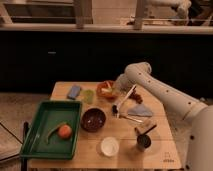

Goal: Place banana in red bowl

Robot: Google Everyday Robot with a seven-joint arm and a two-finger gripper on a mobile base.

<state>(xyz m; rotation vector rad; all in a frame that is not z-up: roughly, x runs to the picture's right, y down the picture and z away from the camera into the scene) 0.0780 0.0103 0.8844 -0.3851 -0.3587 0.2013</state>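
The red bowl (104, 91) stands at the back middle of the wooden table. The gripper (114, 88) hangs at the bowl's right rim, on the white arm that reaches in from the right. A small pale-yellow shape, the banana (106, 87), shows inside the bowl right beside the gripper. The gripper partly hides it, and I cannot tell whether the gripper still touches it.
A green tray (44, 116) at front left holds an orange fruit (64, 131) and a green curved vegetable (53, 131). A maroon bowl (93, 119), a white bowl (109, 146), a dark cup (144, 140), a blue cloth (140, 110), utensils (125, 100) and a blue sponge (74, 91) lie around.
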